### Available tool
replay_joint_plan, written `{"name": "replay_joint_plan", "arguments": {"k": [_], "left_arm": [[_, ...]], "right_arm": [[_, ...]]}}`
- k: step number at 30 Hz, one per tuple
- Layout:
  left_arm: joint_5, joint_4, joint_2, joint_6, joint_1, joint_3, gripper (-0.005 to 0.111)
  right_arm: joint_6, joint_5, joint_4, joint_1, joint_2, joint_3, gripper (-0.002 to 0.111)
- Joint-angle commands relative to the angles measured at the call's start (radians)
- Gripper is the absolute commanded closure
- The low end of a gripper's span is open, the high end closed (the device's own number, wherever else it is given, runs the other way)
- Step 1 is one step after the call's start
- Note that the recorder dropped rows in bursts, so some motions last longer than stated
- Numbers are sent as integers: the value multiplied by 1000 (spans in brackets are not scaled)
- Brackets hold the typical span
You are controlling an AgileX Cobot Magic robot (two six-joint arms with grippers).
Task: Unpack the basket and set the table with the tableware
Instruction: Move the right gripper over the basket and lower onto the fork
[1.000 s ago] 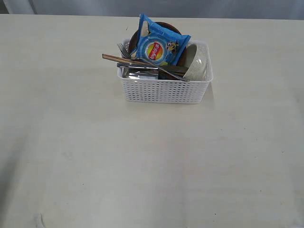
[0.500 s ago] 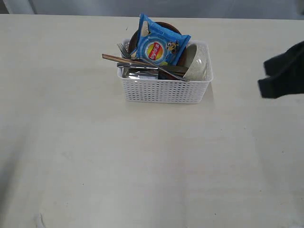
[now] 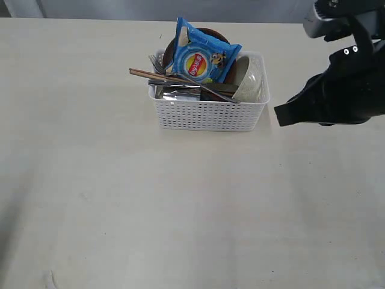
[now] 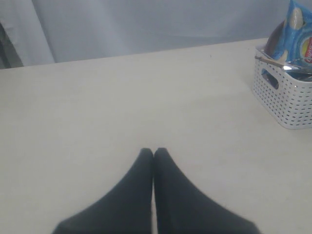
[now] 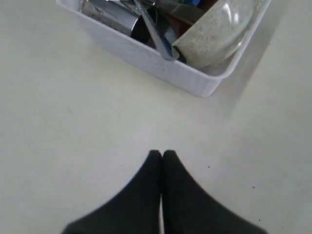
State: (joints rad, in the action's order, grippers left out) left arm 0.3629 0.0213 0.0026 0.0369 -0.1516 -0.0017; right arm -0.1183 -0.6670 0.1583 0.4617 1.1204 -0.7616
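The white basket [image 3: 207, 114] stands at the back middle of the table [image 3: 150, 205]. It holds a cream bowl [image 3: 249, 81] on its side, a steel cup [image 3: 174, 93], a fork [image 3: 157, 62], brown chopsticks [image 3: 147, 74] and a brown plate [image 3: 210, 31] behind the chip bag. My right gripper [image 3: 278, 115] is shut and empty, hovering just right of the basket; its wrist view shows the basket's wall [image 5: 161, 63] and the bowl [image 5: 214, 29] ahead of the shut gripper [image 5: 161, 154]. My left gripper [image 4: 153, 152] is shut and empty over bare table, with the basket [image 4: 282, 97] far off to one side.
A blue chip bag [image 3: 201, 60] stands upright in the basket over the tableware, also seen from the left wrist as the chip bag [image 4: 300, 39]. Grey curtain lines the table's far edge [image 3: 120, 18]. Pale tabletop spreads around the basket on every side.
My right arm has come in from the right edge of the exterior view and now reaches close to the basket's right end. The basket and its contents have not moved.
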Motion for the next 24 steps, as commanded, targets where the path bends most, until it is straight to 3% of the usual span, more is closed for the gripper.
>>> {"name": "replay_joint_plan", "arguments": {"k": [1,9,21,24], "left_arm": [[-3,5,-3,-3,1,2,107],[-3,5,-3,-3,1,2,107],[-3,5,-3,-3,1,2,107],[-3,5,-3,-3,1,2,107]], "right_arm": [[-48,-6,-13,0,19,-48,109],[-51,-275,-7,0,358,-462,108],[-150,-474,-2,49,794,-952,108],[-150,-517,0,57,873,-1031,96]]}}
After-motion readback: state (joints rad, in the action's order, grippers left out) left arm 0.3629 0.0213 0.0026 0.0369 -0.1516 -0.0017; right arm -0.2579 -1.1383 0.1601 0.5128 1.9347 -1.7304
